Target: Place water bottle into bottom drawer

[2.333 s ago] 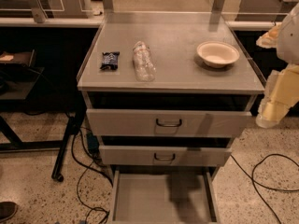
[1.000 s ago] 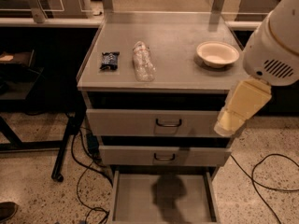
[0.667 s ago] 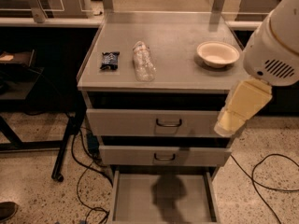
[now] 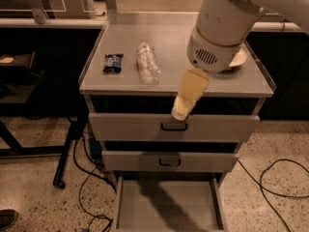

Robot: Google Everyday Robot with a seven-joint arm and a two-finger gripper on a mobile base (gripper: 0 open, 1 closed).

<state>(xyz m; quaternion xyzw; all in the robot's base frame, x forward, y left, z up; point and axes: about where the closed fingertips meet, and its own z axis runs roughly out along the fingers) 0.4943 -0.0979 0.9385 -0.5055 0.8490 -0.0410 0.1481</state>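
Jaws: apart or together, cannot tell from this angle. Gripper (image 4: 179,112) hanging at the cabinet's front edge, seen over the top drawer handle (image 4: 174,126), nothing in it. Water bottle (image 4: 147,63) lying on its side on the cabinet top (image 4: 166,33), up and left of the gripper, just beside a dark snack packet (image 4: 113,62). Bottom drawer (image 4: 169,207) pulled out.

Risks:
- Rolling or squirting out of a pinch: thin, round, crinkled plastic.
- Nudging the packet on approach.
- Clipping the upper drawer fronts on the way down.

No label on bottle. Packet print unreadable.
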